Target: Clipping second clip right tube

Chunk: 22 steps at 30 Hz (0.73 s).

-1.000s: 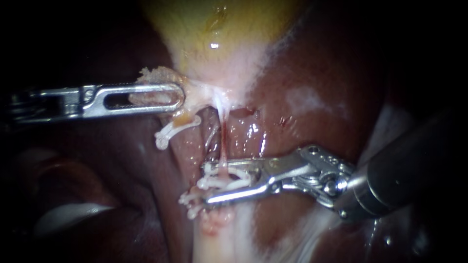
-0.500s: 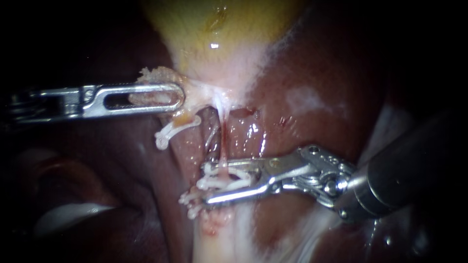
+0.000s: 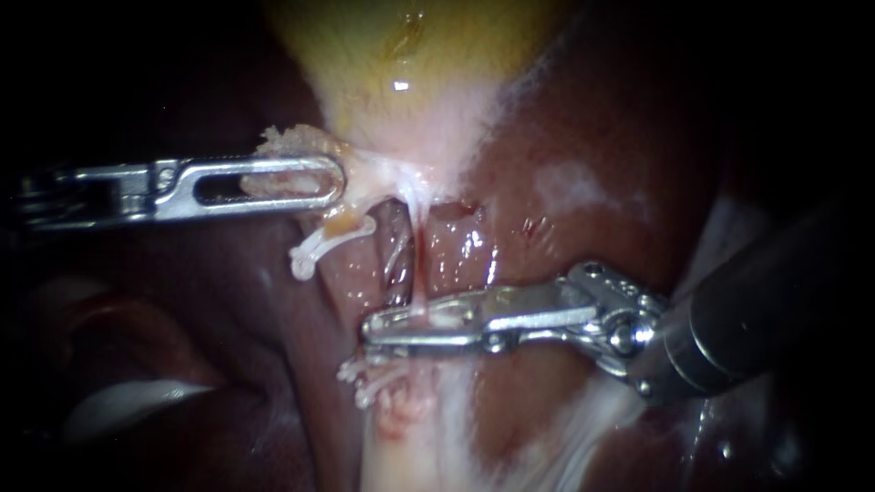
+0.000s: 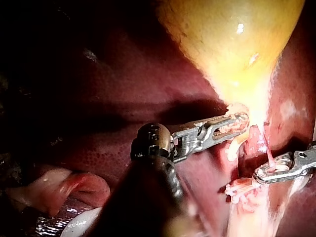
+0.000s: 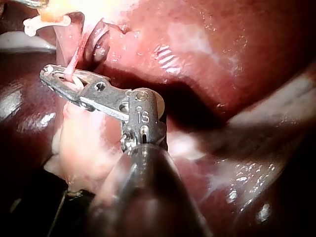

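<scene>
The thin pink right tube [image 3: 420,264] runs down from the yellow gallbladder [image 3: 410,82]. My right instrument [image 3: 369,330] comes in from the lower right. Its jaws lie squeezed together across this tube, with a white clip [image 3: 441,320] pressed between them. Just below them sits another white clip [image 3: 365,375]. My left instrument [image 3: 335,179] has its slotted jaws shut on pale tissue at the gallbladder's neck. In the right wrist view my right instrument [image 5: 47,74] pinches the tube [image 5: 74,61]. The left wrist view shows my left instrument [image 4: 242,120] gripping the neck, with my right instrument [image 4: 261,175] beyond it.
Dark red liver [image 3: 565,182] lies behind and around the tubes. The left tube carries a white clip [image 3: 319,246] under my left instrument's jaws. Pale fatty tissue [image 3: 410,456] hangs below the clips.
My right instrument's jaws, open around the tube with the clip between them, have closed down on it. My left instrument has held still.
</scene>
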### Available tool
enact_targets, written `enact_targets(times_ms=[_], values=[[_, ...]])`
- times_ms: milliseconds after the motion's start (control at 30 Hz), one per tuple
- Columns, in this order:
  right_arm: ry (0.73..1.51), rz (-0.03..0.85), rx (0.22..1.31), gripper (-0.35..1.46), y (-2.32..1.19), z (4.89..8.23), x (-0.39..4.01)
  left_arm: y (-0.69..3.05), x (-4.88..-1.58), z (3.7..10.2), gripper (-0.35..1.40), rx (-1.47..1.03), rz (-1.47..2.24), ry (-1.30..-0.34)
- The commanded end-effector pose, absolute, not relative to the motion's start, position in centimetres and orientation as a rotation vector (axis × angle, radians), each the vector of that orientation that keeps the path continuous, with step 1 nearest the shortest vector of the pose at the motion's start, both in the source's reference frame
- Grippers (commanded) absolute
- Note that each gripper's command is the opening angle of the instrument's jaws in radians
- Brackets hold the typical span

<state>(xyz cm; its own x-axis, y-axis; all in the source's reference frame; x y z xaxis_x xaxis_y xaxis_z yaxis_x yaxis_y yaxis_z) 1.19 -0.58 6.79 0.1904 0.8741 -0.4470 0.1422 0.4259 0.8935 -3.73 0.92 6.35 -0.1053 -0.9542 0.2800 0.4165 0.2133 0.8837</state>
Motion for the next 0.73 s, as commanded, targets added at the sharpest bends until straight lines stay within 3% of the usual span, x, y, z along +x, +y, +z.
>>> enact_targets(times_ms=[33, 733], values=[[1.283, 0.663, 1.028, -0.35, -0.58, 6.79, 1.18, 0.92, -3.73, 6.35, -0.35, 0.639, -1.3, -1.122], [1.28, 0.662, 1.028, -0.35, -0.57, 6.79, 1.17, 0.92, -3.73, 6.35, -0.35, 0.639, -1.3, -1.122]])
